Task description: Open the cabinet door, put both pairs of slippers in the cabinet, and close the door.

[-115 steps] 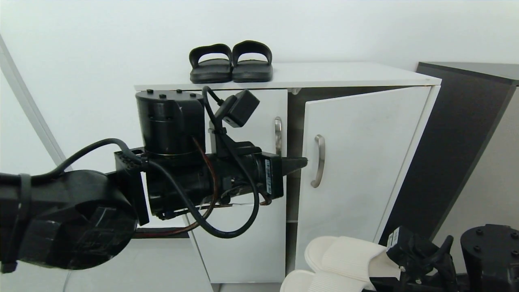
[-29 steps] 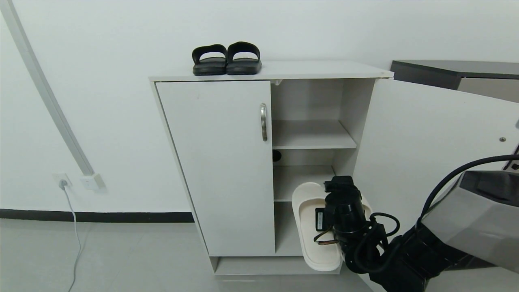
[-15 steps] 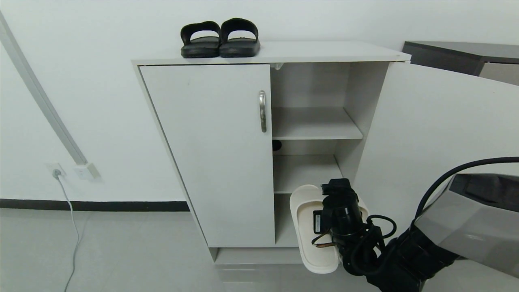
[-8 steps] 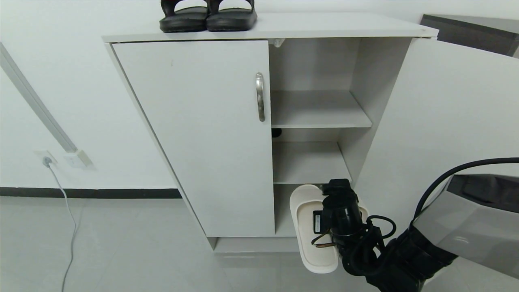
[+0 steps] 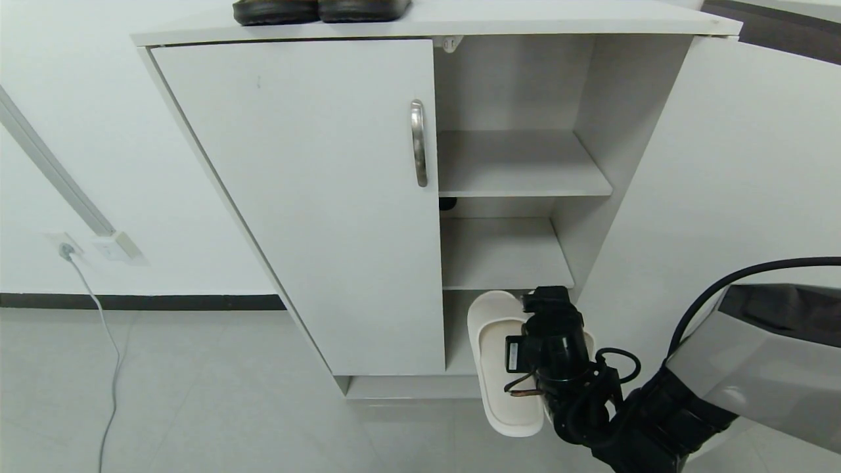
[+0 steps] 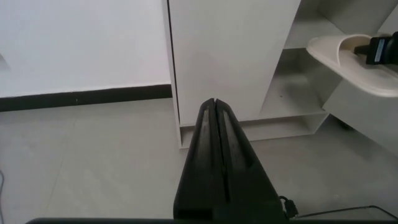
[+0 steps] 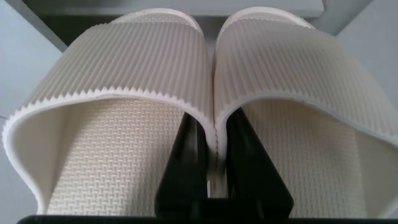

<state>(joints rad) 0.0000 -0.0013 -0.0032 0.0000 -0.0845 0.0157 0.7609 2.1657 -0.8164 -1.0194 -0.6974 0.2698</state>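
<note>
My right gripper (image 7: 210, 134) pinches the inner edges of the cream ribbed foam slippers (image 5: 499, 355), held at 5 o'clock at the white wooden cabinet's (image 5: 617, 118) bottom opening. The black rubber slippers (image 5: 322, 9) sit on top at 11 o'clock. My left gripper (image 6: 214, 104) is pressed together and empty.

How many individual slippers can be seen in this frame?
4. Two cream ribbed foam slippers, clamped side by side in the right gripper before the white cabinet's lowest compartment; two black rubber slippers on its top, partly cropped.
</note>
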